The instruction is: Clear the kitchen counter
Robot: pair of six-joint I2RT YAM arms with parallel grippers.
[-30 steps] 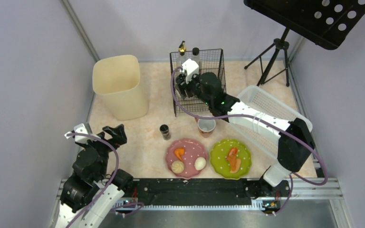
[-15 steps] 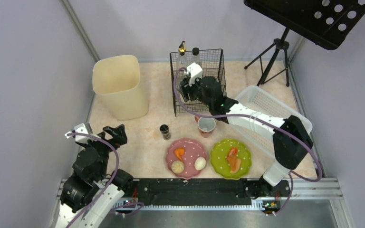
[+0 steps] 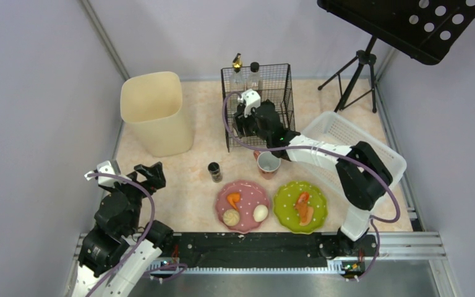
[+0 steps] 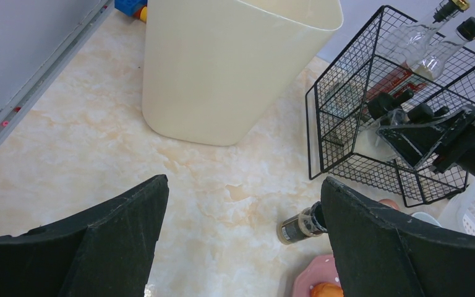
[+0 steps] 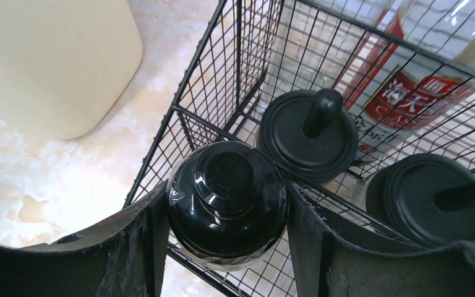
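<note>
The marbled kitchen counter holds a small dark spice jar, a pink plate and a green plate with food scraps, and a cup. My right gripper reaches into the black wire basket. In the right wrist view the gripper is shut on a black-capped jar, beside two other black-lidded jars and bottles. My left gripper is open and empty over the counter's left front. In the left wrist view it points at the spice jar.
A tall cream bin stands at the back left. A white plastic basket sits at the right. A black tripod stand is at the back right. Grey walls close in on both sides.
My right gripper has sunk lower into the wire basket with the black-capped jar, and its elbow has folded in. The left arm has not moved.
</note>
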